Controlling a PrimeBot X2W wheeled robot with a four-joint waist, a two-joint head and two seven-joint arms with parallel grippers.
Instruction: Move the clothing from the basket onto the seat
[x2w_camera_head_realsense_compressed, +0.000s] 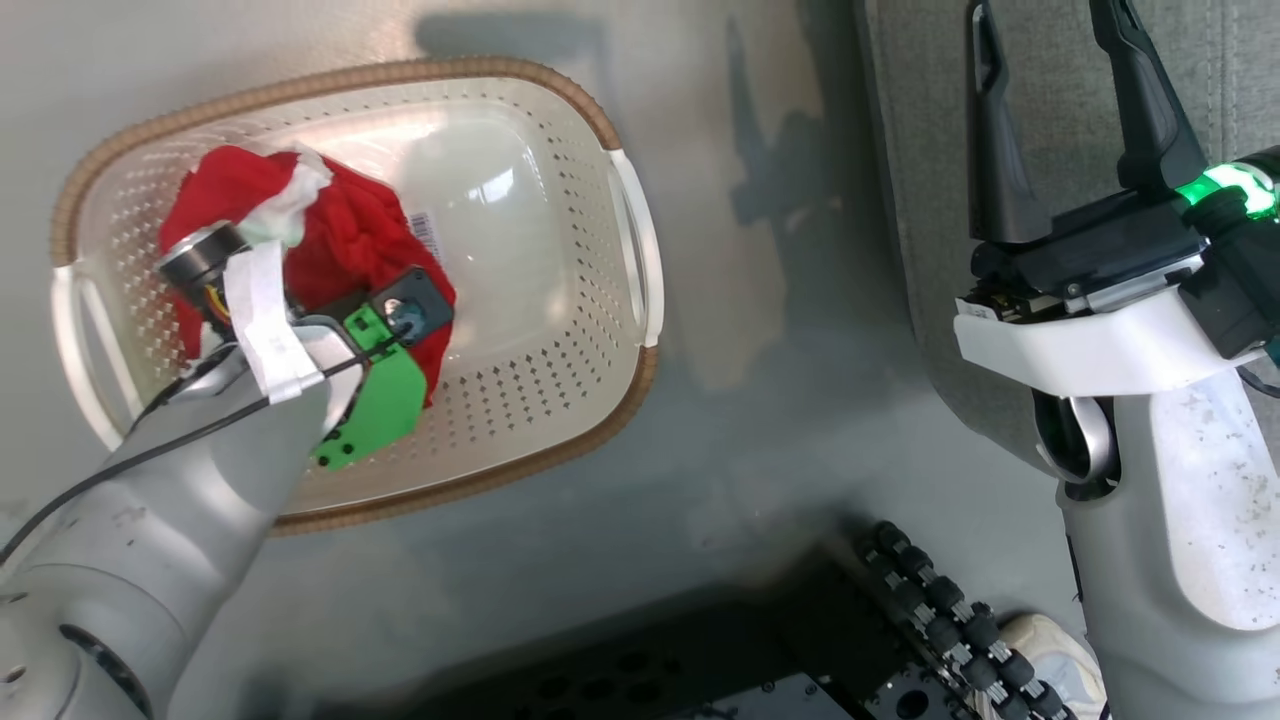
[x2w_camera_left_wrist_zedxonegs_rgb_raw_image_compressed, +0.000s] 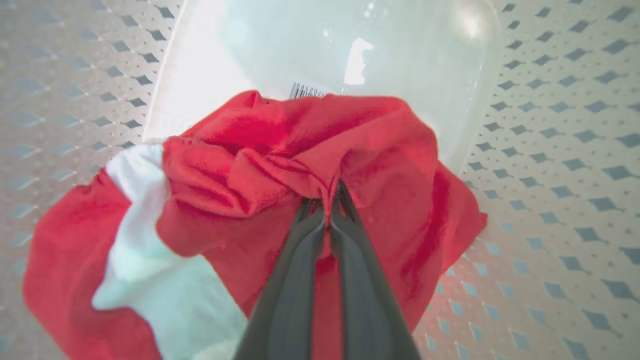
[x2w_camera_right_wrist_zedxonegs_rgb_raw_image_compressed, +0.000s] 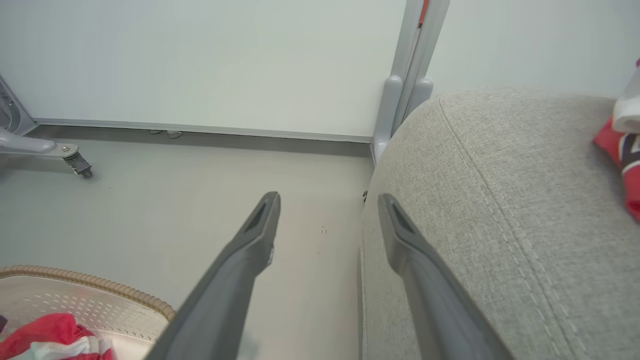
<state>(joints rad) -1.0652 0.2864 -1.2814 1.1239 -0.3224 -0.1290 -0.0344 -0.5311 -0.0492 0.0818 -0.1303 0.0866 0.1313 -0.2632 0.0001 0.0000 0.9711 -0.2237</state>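
Pinching a fold of red clothing (x2w_camera_left_wrist_zedxonegs_rgb_raw_image_compressed: 280, 150), the left hand (x2w_camera_left_wrist_zedxonegs_rgb_raw_image_compressed: 327, 200) has its fingers pressed together on the fabric, down inside the basket (x2w_camera_left_wrist_zedxonegs_rgb_raw_image_compressed: 550, 150). The clothing is one bunched red piece with a white panel, on the basket bottom. A barcode sticker (x2w_camera_left_wrist_zedxonegs_rgb_raw_image_compressed: 307, 91) on the bottom is partly covered by the fabric, its digits too blurred to read. The basket sits on the grey floor (x2w_camera_head_realsense_compressed: 760, 400). The right hand (x2w_camera_right_wrist_zedxonegs_rgb_raw_image_compressed: 328, 200) is spread wide, holding nothing, at the edge of the seat (x2w_camera_right_wrist_zedxonegs_rgb_raw_image_compressed: 500, 200), apart from the basket. A second garment (x2w_camera_right_wrist_zedxonegs_rgb_raw_image_compressed: 622, 150), red and white, lies on the seat; its dark marks are unreadable.
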